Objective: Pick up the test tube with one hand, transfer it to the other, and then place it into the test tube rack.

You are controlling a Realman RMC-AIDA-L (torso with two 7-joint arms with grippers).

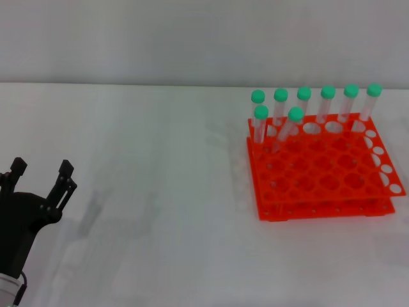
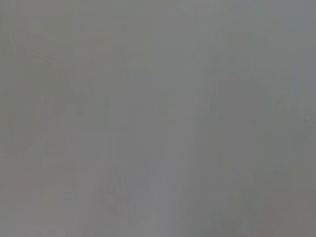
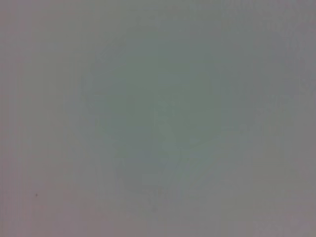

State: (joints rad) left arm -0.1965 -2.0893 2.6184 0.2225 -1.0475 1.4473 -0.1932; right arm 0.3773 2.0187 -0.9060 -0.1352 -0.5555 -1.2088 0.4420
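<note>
The orange test tube rack (image 1: 323, 176) stands on the white table at the right. Several clear test tubes with green caps stand in its back rows, one of them (image 1: 292, 125) leaning in the second row. No tube lies loose on the table. My left gripper (image 1: 41, 174) is at the lower left, open and empty, far from the rack. My right gripper is out of view. Both wrist views show only plain grey surface.
The white table (image 1: 153, 192) stretches between my left gripper and the rack. A pale wall runs along the table's far edge.
</note>
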